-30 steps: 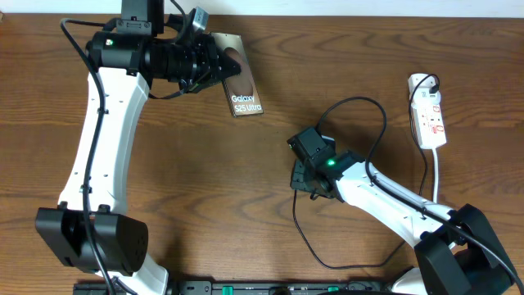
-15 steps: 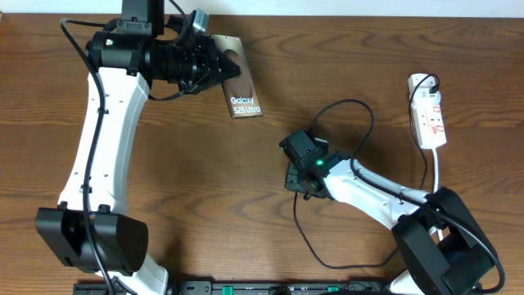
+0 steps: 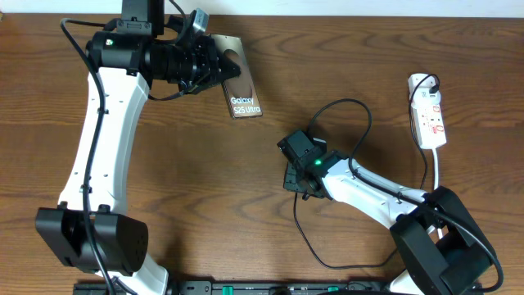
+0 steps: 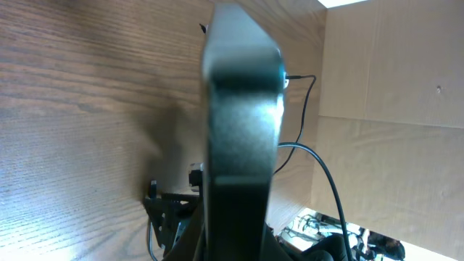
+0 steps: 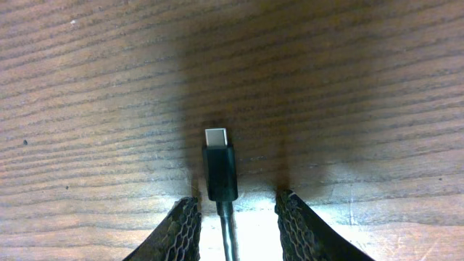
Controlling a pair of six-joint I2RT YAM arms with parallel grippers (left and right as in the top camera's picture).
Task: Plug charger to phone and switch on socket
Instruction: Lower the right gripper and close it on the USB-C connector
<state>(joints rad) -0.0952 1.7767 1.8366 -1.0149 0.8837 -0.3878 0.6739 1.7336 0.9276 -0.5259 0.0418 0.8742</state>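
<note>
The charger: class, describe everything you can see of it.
The charger is a thin black lead ending in a small black plug with a silvery tip. The plug lies flat on the wooden table, between the open jaws of the right gripper, unclamped. Overhead, the lead loops loosely across the table.

Phone point(image 4: 239, 130) was a blurred edge-on slab blocking the left wrist view. Overhead, left gripper point(image 3: 214, 65) covered its top corner, a finger across its front. Plug point(image 5: 217, 163) was hidden overhead under right gripper point(image 3: 299, 174). Cable point(image 5: 227, 233) and right fingers point(image 5: 181, 228) were cut off at the bottom edge. Socket point(image 3: 429, 115) switch was too small to read.
</note>
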